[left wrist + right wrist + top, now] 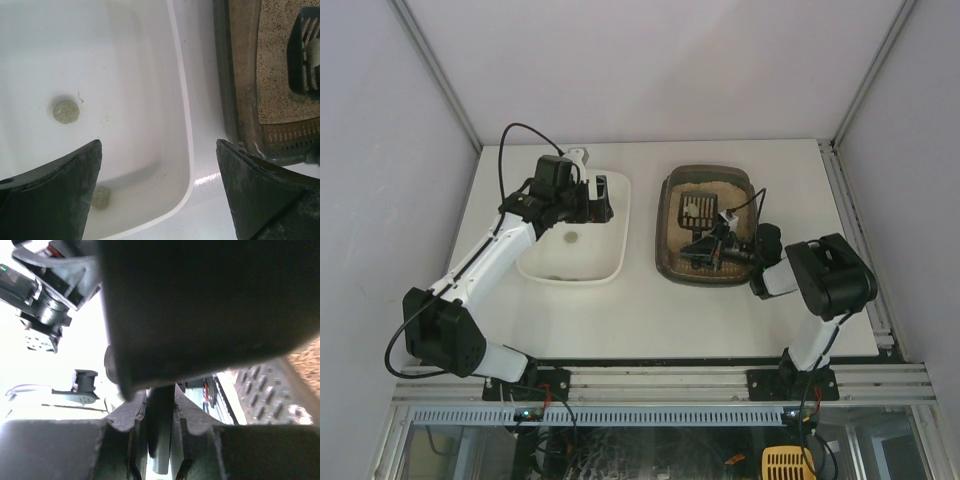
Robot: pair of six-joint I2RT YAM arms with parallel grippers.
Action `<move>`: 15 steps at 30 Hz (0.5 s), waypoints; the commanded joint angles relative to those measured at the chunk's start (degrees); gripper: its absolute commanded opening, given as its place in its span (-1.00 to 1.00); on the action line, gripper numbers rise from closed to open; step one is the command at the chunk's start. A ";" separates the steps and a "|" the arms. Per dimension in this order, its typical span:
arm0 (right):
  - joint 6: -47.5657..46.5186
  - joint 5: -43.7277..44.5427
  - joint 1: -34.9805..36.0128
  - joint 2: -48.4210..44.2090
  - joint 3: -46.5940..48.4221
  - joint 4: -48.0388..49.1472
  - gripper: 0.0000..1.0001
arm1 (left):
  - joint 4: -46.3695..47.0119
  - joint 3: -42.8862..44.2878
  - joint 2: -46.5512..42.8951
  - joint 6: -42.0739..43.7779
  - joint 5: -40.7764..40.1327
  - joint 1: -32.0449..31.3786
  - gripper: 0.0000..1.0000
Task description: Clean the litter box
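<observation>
The dark brown litter box [706, 172] with beige litter sits right of centre; its rim also shows in the left wrist view [240, 75]. A black slotted scoop [698, 209] lies tilted inside it, over the litter, and shows in the left wrist view [305, 55]. My right gripper [716, 246] is above the box and shut on the scoop's dark handle [160, 440]; the scoop's body [210, 300] fills the top of that view. My left gripper [603, 197] hangs open and empty [157, 150] over the right edge of the white tray [621, 232].
The white tray's rim [182, 100] runs beside the litter box with a narrow strip of table between them. Two greenish clumps [66, 111] [101, 197] lie in the tray; one shows from above [572, 237]. Enclosure walls stand close on both sides.
</observation>
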 commanded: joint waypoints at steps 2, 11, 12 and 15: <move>-10.77 -0.89 0.65 -8.52 1.66 -10.69 -1.00 | 1.71 -1.37 -2.19 1.40 -0.10 0.27 0.99; -17.95 -1.09 2.75 -12.66 2.42 -21.65 -1.00 | 1.94 -1.52 -2.19 1.61 -0.21 0.27 0.99; -16.30 -1.20 0.99 -12.76 1.47 -19.00 -1.00 | 1.90 -1.46 -2.20 1.64 -0.20 0.28 0.99; -13.13 -1.31 -2.69 -12.35 0.02 -14.88 -1.00 | 1.94 -1.58 -2.35 1.66 -0.24 0.32 0.99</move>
